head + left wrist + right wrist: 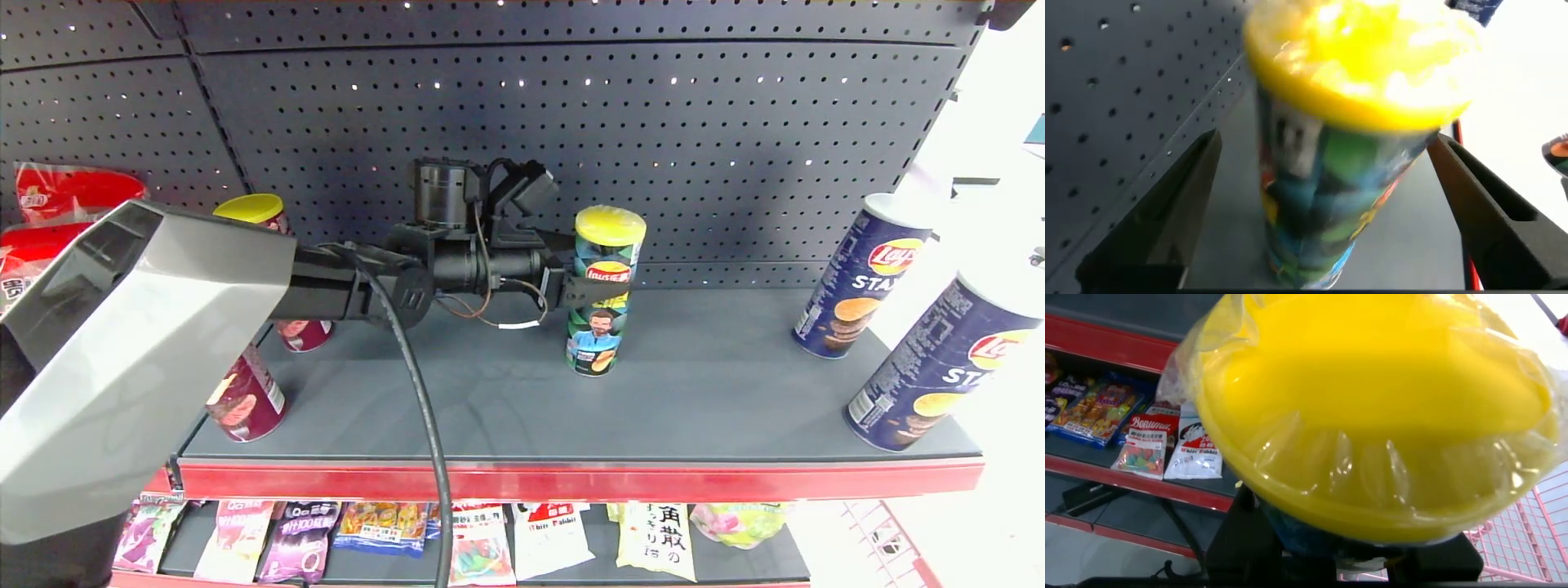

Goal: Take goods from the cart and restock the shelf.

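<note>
A green and blue chip can (pixel 602 286) with a yellow lid stands upright near the middle of the dark grey shelf (pixel 718 392). My left gripper (pixel 600 291) reaches in from the left and is open around the can's middle. In the left wrist view the can (pixel 1323 180) stands between the two black fingers (pixel 1167 220), with a gap on each side. My right gripper (pixel 1339 559) is shut on a second chip can, whose plastic-wrapped yellow lid (pixel 1372 408) sits close to the camera and hides most of the fingers.
Two dark blue chip cans (pixel 857 278) (pixel 939 367) stand at the shelf's right end. Maroon cans (pixel 245 400) and red bags (pixel 65 196) are on the left. A perforated back panel (pixel 571 106) closes the rear. Snack bags (pixel 539 539) lie on the lower shelf.
</note>
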You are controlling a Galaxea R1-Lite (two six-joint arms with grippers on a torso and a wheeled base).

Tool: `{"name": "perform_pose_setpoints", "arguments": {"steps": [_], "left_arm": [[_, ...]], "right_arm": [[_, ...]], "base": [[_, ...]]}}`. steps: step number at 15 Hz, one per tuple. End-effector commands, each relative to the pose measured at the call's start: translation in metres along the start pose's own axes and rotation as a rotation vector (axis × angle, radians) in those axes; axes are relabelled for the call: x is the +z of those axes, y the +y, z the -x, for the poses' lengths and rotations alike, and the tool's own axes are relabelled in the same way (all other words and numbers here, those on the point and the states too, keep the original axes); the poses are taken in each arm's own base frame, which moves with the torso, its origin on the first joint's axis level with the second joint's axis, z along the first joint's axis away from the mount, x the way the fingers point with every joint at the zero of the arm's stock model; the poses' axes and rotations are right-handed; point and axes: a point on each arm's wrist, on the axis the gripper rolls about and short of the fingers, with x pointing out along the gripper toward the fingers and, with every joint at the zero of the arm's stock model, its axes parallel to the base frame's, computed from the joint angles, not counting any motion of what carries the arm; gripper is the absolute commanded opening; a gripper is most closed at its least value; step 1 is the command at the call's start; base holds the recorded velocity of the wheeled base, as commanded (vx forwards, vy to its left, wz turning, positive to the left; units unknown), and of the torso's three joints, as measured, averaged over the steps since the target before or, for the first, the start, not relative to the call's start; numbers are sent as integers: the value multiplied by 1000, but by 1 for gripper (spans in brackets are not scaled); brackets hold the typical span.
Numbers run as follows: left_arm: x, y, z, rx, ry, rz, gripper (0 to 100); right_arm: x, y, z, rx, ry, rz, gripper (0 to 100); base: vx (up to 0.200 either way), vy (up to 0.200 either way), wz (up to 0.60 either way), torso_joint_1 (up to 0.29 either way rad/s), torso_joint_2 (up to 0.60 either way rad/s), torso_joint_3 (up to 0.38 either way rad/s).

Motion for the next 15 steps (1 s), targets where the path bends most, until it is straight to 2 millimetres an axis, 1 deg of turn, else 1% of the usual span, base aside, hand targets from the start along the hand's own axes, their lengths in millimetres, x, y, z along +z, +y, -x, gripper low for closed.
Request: {"name": "perform_pose_setpoints", "arguments": {"steps": [1,5,6,9,12,14,15], "left_arm": [[2,0,-8,-11,-7,-8,100],[4,6,-15,-10,-16,-16,100],[4,8,-15,-8,-16,-16,0],[3,7,-15,-10,-5,-6,0],[6,6,-13,-8,-7,-8,0],[13,0,-5,-8,-6,-7,0],[17,-5,4,-8,11,9,0]], "right_arm": [[0,0,0,0,-2,1,0],[0,0,0,0,-2,1,0],[0,0,0,0,-2,1,0],[0,0,0,-1,-2,1,0],[0,0,0,-1,-2,1,0],[0,0,0,-1,0,-1,0],[0,0,0,-1,1,-1,0]], "base": [[0,0,0,0,0,0],[0,0,0,0,0,0],[0,0,0,0,0,0],[0,0,0,0,0,0],[0,0,0,0,0,0],[0,0,0,0,0,0],[0,0,0,0,0,0]]}}
